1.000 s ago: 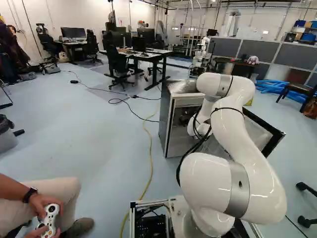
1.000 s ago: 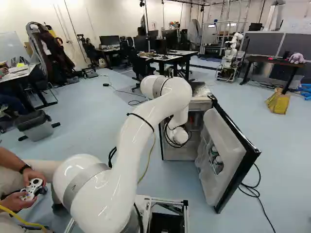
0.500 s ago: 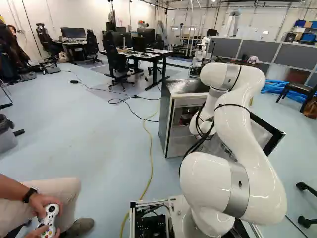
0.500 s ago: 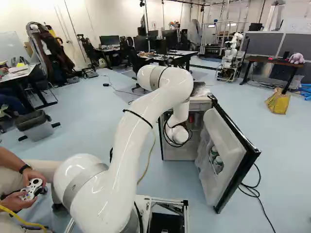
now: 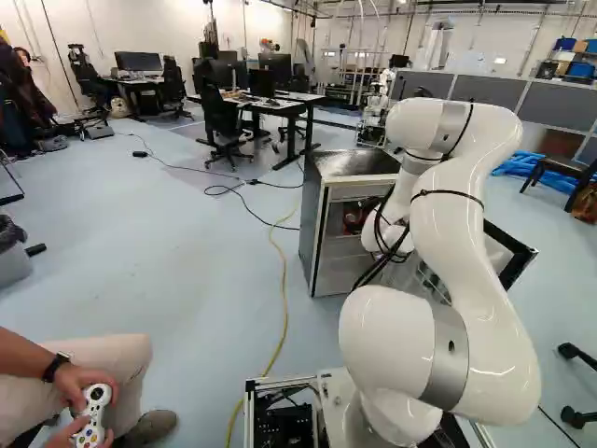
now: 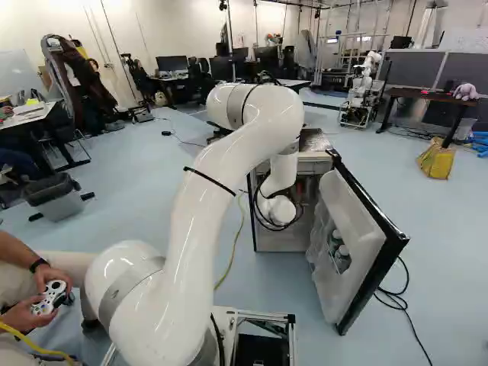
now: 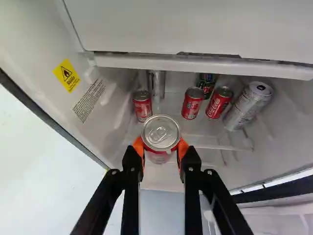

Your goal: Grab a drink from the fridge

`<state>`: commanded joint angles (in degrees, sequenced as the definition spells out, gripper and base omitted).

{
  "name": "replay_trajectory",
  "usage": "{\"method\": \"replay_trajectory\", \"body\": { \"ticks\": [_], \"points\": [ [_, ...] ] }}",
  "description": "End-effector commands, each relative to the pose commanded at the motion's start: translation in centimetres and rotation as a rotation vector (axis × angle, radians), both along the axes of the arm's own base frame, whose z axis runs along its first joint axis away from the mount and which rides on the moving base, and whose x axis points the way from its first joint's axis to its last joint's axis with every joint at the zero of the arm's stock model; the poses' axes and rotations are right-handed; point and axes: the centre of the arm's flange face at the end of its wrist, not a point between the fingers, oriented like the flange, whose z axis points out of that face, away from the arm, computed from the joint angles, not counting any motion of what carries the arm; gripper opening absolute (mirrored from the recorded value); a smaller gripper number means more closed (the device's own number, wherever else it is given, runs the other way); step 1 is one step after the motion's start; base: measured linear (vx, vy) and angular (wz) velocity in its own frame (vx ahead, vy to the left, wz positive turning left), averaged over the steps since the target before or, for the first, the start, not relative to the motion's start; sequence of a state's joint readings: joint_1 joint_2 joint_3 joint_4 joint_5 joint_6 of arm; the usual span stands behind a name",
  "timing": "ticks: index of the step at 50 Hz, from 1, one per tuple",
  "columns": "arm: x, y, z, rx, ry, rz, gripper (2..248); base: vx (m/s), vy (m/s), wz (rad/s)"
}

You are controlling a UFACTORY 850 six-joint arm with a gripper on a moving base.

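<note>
Drink can [image 7: 161, 133], silver-topped, was clasped between the claw's [image 7: 160, 148] orange pads [image 7: 139, 146] in the wrist view, nearer than the other cans [image 7: 192, 103] inside the fridge [image 7: 293, 127]. In the left base view, the white arm [image 5: 452, 233] reached to the fridge's opening. In the right base view, the fridge's door [image 6: 352, 229] stood open.

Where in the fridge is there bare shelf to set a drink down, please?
Bare shelf shows beyond the held can, between the lone red can and the grouped cans, and in front of that group. The group, beside the tall silver can, is crowded.
</note>
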<state>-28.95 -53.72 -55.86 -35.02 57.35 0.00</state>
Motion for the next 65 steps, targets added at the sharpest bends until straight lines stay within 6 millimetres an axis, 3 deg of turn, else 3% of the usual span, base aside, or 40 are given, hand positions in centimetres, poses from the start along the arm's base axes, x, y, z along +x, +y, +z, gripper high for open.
{"method": "replay_trajectory", "body": {
  "ticks": [65],
  "points": [
    [-9.9, 1.7, 9.7, -0.004, -0.007, -0.073, 88, 0.000, 0.000, 0.000]
  ]
}}
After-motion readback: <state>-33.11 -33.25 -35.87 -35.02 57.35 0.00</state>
